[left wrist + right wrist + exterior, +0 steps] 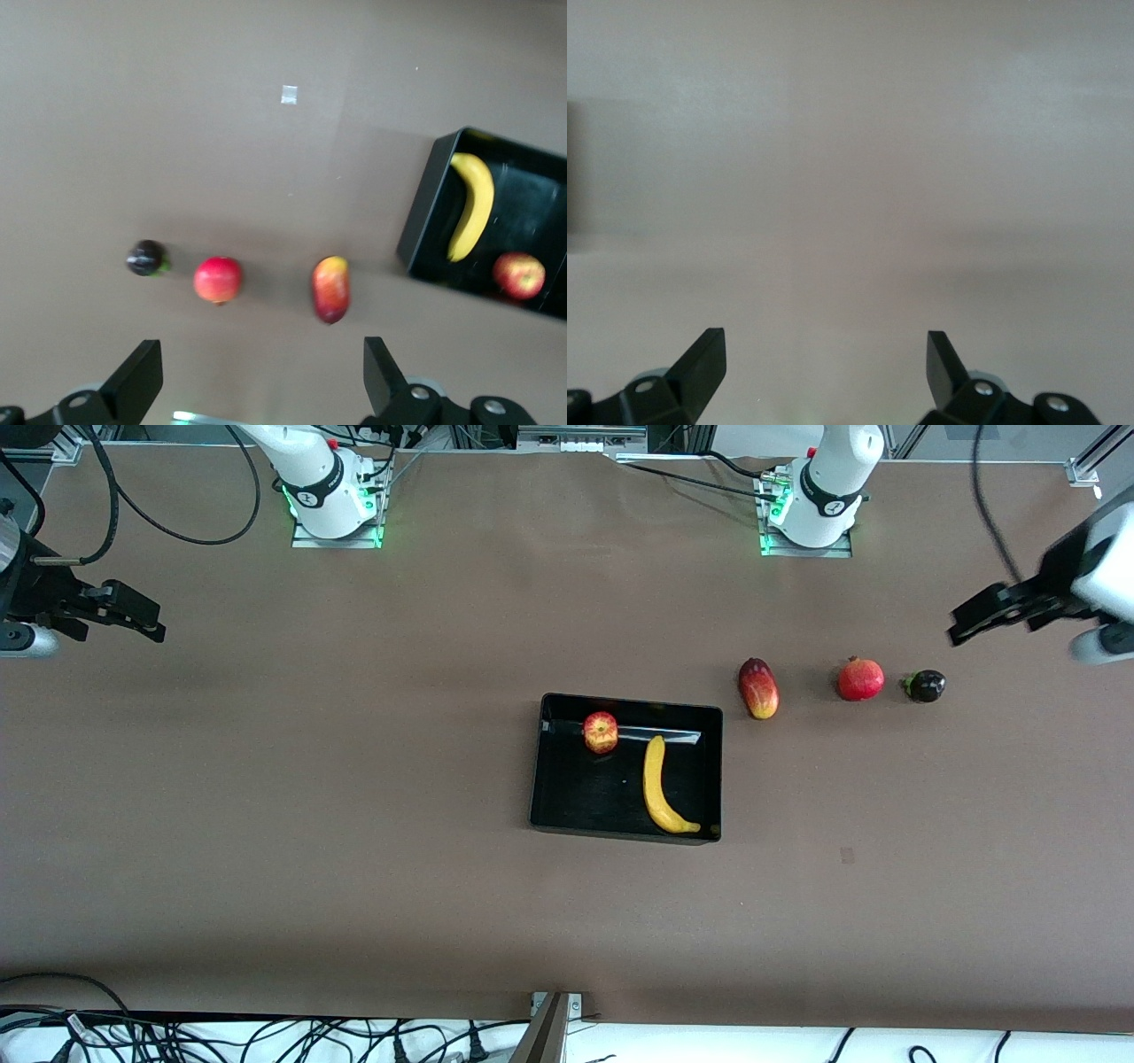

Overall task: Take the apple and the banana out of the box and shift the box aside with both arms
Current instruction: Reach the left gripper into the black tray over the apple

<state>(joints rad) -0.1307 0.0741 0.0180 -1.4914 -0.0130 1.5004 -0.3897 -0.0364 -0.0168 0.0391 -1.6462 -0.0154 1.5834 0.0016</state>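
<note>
The black box (625,828) sits in the middle of the table. Inside it lie the streaked apple (601,732) and the yellow banana (660,786). The left wrist view also shows the box (423,212), the banana (472,205) and the apple (519,274). My left gripper (957,634) hangs open and empty over the left arm's end of the table; beyond its fingers (142,376) three fruits lie on the tabletop. My right gripper (158,631) is open and empty over the right arm's end of the table, and its fingers (709,359) show only bare table between them.
A red-yellow mango (758,687), a red pomegranate (860,678) and a small dark round fruit (925,685) lie in a row between the box and the left arm's end. Both arm bases (332,491) stand along the table edge farthest from the front camera.
</note>
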